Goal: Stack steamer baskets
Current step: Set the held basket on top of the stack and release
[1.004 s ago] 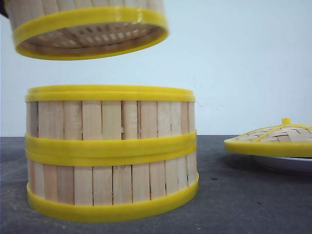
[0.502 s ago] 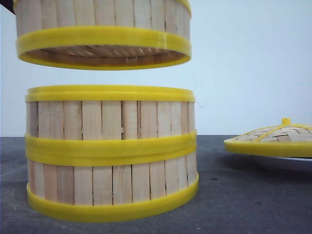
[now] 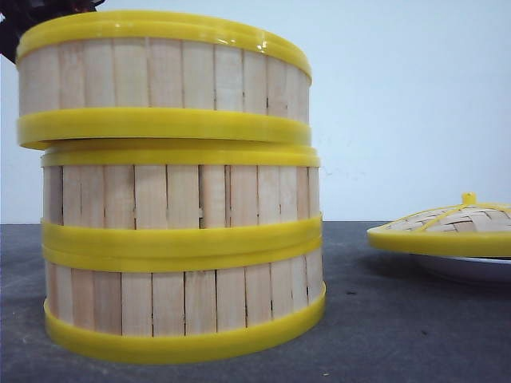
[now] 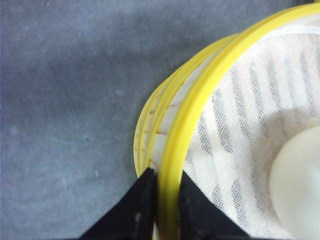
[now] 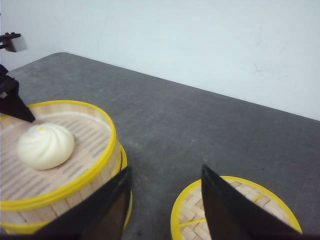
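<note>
Two steamer baskets (image 3: 184, 239) stand stacked on the dark table. A third steamer basket (image 3: 160, 76) sits on top of them, shifted slightly left, its bottom rim meeting the stack's top rim. My left gripper (image 4: 166, 176) is shut on this top basket's yellow rim (image 4: 200, 95), one finger inside and one outside. Inside the top basket, a white bun (image 5: 45, 145) lies on a cloth liner. My right gripper (image 5: 166, 169) is open and holds nothing, hanging above the table between the stack (image 5: 65, 175) and the lid.
A domed woven lid (image 3: 447, 227) with a yellow rim and knob rests on a white plate (image 3: 471, 271) to the right of the stack; in the right wrist view the lid (image 5: 189, 217) lies beneath the fingers. A pale wall stands behind the table.
The top basket has come down from well above the stack until its bottom rim meets the stack's top rim. The lid and plate have not moved.
</note>
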You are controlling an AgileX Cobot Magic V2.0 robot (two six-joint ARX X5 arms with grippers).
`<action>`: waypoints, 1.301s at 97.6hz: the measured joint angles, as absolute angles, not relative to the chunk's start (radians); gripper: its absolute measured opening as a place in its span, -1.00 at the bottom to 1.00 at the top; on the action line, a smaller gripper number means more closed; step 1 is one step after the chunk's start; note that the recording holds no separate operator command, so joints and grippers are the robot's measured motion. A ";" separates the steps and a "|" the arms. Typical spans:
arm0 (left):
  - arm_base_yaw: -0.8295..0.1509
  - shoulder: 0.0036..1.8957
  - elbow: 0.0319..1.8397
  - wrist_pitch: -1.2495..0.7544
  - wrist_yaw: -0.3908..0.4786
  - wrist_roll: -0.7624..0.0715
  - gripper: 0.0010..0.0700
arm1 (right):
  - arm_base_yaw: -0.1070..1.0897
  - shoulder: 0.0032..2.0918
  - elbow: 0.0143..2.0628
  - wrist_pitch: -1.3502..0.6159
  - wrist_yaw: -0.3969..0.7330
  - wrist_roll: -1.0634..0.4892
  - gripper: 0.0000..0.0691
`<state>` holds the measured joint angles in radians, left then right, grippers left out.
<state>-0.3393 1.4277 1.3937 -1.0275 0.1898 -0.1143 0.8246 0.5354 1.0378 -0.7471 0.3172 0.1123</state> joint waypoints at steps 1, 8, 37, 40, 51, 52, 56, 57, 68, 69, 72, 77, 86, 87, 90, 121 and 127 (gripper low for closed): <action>-0.340 1.428 1.394 -1.024 0.190 -0.114 -0.94 | 0.825 0.535 1.038 -0.747 0.317 0.112 -0.24; -0.343 1.428 1.394 -1.004 0.192 -0.117 -0.94 | 0.825 0.535 1.038 -0.747 0.317 0.112 -0.24; -0.344 1.450 1.394 -1.009 0.205 -0.120 -0.94 | 0.825 0.535 1.038 -0.745 0.318 0.112 -0.24; -0.344 1.455 1.394 -1.009 0.208 -0.120 -0.94 | 0.825 0.535 1.038 -0.745 0.318 0.112 -0.24; -0.348 1.465 1.394 -1.008 0.212 -0.120 -0.94 | 0.825 0.535 1.038 -0.744 0.327 0.112 -0.24; -0.348 1.465 1.394 -1.008 0.211 -0.120 -0.94 | 0.825 0.535 1.038 -0.745 0.330 0.112 -0.24; -0.350 1.466 1.394 -1.006 0.210 -0.120 -0.94 | 0.825 0.535 1.038 -0.744 0.338 0.112 -0.24; -0.351 1.466 1.394 -1.006 0.209 -0.121 -0.94 | 0.825 0.535 1.038 -0.744 0.338 0.112 -0.24; -0.354 1.468 1.394 -1.002 0.208 -0.123 -0.94 | 0.825 0.535 1.038 -0.745 0.340 0.112 -0.24; -0.354 1.469 1.394 -1.001 0.208 -0.123 -0.94 | 0.825 0.535 1.038 -0.745 0.340 0.112 -0.24; -0.354 1.470 1.394 -1.001 0.209 -0.123 -0.94 | 0.825 0.535 1.038 -0.745 0.340 0.112 -0.24; -0.354 1.471 1.394 -0.998 0.210 -0.124 -0.93 | 0.825 0.535 1.038 -0.746 0.342 0.112 -0.24; -0.356 1.472 1.394 -0.987 0.223 -0.127 -0.73 | 0.825 0.535 1.038 -0.749 0.345 0.113 -0.22; -0.356 1.473 1.394 -0.986 0.225 -0.127 -0.70 | 0.825 0.535 1.038 -0.749 0.345 0.113 -0.21; -0.358 1.473 1.394 -0.980 0.230 -0.128 -0.58 | 0.825 0.535 1.038 -0.749 0.344 0.115 -0.18; -0.360 1.246 1.394 -0.793 0.157 -0.128 -0.16 | 0.789 0.690 1.038 -0.775 0.443 0.192 0.00; -0.358 1.176 1.394 -0.772 0.118 -0.127 -0.16 | 0.765 0.734 1.038 -0.774 0.443 0.206 0.00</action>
